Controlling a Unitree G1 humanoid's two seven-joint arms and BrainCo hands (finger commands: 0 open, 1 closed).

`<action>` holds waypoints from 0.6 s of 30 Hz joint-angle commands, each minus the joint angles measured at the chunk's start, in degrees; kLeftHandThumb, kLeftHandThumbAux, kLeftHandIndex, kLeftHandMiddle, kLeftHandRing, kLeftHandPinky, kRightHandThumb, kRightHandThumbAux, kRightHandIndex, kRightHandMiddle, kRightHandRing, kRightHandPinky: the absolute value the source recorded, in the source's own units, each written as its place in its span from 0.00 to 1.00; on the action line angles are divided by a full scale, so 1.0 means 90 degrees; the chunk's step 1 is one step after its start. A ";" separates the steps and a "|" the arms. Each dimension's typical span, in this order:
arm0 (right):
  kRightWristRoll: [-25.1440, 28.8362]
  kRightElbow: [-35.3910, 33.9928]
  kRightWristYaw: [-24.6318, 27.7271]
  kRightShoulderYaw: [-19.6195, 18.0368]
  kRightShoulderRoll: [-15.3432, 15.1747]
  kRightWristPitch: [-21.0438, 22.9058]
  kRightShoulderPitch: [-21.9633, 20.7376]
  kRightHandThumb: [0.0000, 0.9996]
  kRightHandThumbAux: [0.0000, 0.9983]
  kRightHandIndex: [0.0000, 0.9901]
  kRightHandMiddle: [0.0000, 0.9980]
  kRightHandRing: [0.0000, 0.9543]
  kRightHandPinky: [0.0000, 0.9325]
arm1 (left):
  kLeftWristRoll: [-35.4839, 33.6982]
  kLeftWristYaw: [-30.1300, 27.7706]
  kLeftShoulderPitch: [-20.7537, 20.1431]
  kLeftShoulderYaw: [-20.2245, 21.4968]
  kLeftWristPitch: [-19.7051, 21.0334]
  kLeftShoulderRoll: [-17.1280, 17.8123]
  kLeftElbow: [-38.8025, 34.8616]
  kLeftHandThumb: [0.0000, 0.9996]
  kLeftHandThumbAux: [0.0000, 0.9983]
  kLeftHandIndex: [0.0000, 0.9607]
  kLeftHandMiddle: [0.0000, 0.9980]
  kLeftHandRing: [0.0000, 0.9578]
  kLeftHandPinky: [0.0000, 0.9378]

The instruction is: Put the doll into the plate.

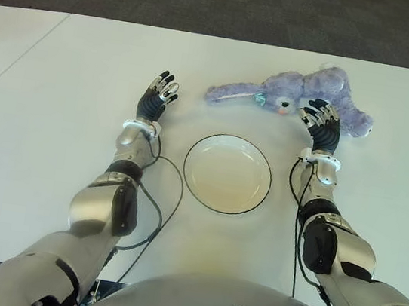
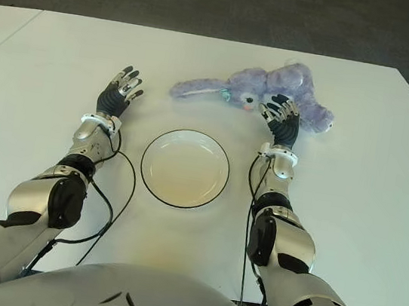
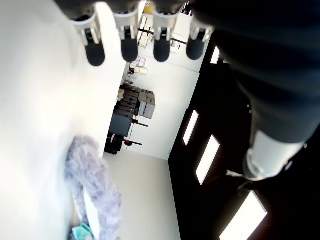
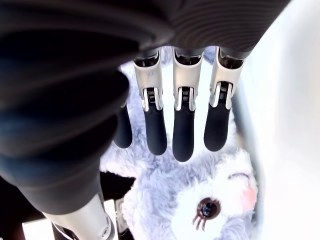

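A purple plush doll (image 1: pixel 304 95) with long ears lies on the white table (image 1: pixel 59 102), behind the plate. The white plate (image 1: pixel 227 173) with a dark rim sits between my two arms and holds nothing. My right hand (image 1: pixel 321 124) is right in front of the doll, at its near edge, fingers stretched out and holding nothing; in the right wrist view the fingers (image 4: pixel 183 135) hang just over the doll's face (image 4: pixel 210 210). My left hand (image 1: pixel 157 96) shows left of the plate, fingers spread, apart from the doll's ear (image 1: pixel 228 92).
Black cables (image 1: pixel 161 215) run along both forearms over the table. Dark carpet (image 1: pixel 210 2) lies beyond the table's far edge. A table seam (image 1: pixel 19 58) runs at the left.
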 commanded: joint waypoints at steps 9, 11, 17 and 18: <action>-0.0124 0.0441 -0.1172 0.0088 0.1566 -0.2229 0.2272 0.28 0.82 0.28 0.35 0.39 0.44 | -0.0064 0.0228 0.1491 0.0108 0.0755 -0.0327 0.0864 0.09 0.65 0.09 0.09 0.08 0.12; -0.0194 0.0334 -0.1411 0.0105 0.1720 -0.2573 0.2210 0.29 0.81 0.28 0.36 0.39 0.45 | -0.0084 0.0204 0.1488 0.0125 0.0774 -0.0322 0.0865 0.09 0.65 0.09 0.09 0.08 0.13; 0.0096 0.0222 -0.1488 -0.0060 0.2023 -0.3355 0.2055 0.39 0.78 0.32 0.39 0.43 0.46 | -0.0102 0.0180 0.1485 0.0145 0.0798 -0.0311 0.0865 0.10 0.66 0.08 0.09 0.07 0.12; 0.0177 0.0223 -0.1454 -0.0099 0.2051 -0.3440 0.2031 0.40 0.78 0.33 0.39 0.43 0.46 | -0.0101 0.0184 0.1485 0.0146 0.0800 -0.0310 0.0865 0.10 0.66 0.09 0.09 0.07 0.12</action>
